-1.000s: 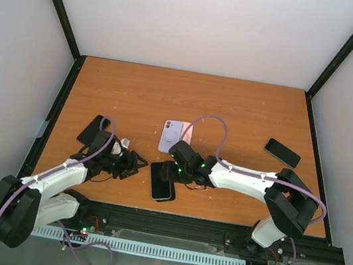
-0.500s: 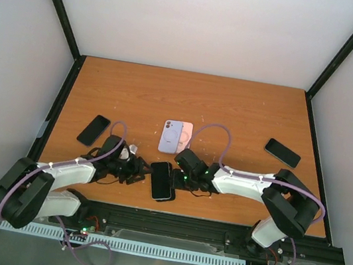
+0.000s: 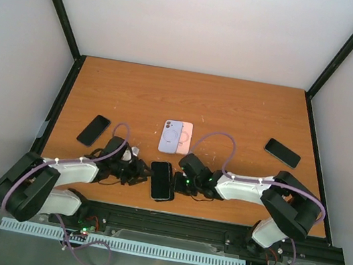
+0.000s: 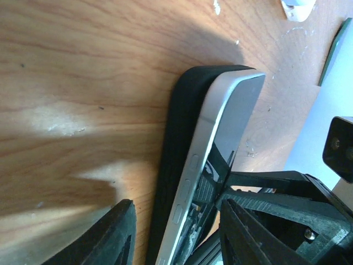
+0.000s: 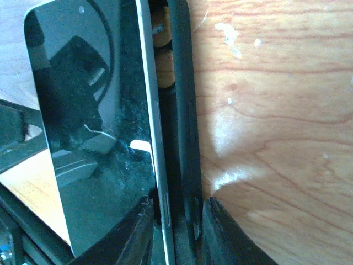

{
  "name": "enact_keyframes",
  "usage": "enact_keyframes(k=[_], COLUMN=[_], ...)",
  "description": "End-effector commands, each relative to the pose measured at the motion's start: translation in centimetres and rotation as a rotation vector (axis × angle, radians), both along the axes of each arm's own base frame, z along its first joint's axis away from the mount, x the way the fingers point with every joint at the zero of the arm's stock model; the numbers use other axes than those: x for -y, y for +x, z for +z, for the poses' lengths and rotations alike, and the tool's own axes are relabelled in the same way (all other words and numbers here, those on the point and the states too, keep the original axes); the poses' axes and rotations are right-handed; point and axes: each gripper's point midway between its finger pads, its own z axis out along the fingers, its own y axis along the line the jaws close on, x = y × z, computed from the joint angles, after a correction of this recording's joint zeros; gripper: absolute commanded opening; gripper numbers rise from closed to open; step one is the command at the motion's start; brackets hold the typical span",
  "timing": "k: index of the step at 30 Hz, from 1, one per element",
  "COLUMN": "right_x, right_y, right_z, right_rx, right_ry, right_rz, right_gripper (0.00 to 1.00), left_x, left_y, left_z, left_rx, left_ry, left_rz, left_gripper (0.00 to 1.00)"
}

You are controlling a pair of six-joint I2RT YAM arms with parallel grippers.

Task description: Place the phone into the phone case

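A black-screened phone (image 3: pixel 163 180) lies tilted in a black case near the table's front middle. In the left wrist view the phone's silver edge (image 4: pixel 212 143) stands raised above the case (image 4: pixel 179 138). My left gripper (image 3: pixel 138 173) is open, its jaws either side of that edge without touching (image 4: pixel 179 234). My right gripper (image 3: pixel 182 182) is at the opposite long side. There one finger (image 5: pixel 135 232) rests on the phone's screen (image 5: pixel 88 110) and the other (image 5: pixel 220 234) presses the case wall (image 5: pixel 182 110), pinching both (image 5: pixel 174 232).
A lilac phone case (image 3: pixel 173 137) with a pink one behind it lies just beyond the phone. One black phone (image 3: pixel 93 130) lies at the left, another (image 3: pixel 282 152) at the right. The table's front edge is close behind both grippers.
My left gripper has moved right and forward, from just left of the phone up to the phone's left edge. My right gripper has shifted slightly towards the front, moving from over the phone to its right edge.
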Motion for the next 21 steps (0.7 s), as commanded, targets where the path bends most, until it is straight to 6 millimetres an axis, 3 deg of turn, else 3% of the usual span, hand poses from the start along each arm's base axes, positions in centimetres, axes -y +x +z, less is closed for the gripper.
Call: enact_keyframes(k=[1,8,12,21], right_x=[-1.4,-2.2,-2.3,-1.8], right_y=[-0.4,-0.8,-0.7,-0.6], right_z=[0.7,0.8,1.2,0.8], right_rx=[-0.039,-0.05,-0.031,-0.027], right_ry=[0.116,0.14,0.144,0.129], right_rz=[-0.042,-0.051,-0.066,-0.09], right_gripper=[0.24,0.21,0.22,0.22], left_x=[0.8,1.1,1.1,1.5], left_y=[0.9,1.2,1.4,1.0], left_z=[0.5,0.6,1.2,3.2], left_rx=[0.034,0.033,0.045,0.071], left_ry=[0.0,0.021,0.027,-0.028], left_rz=[-0.015,-0.039,-0.051,-0.062], left_gripper=[0.4,0.17,0.1,0.11])
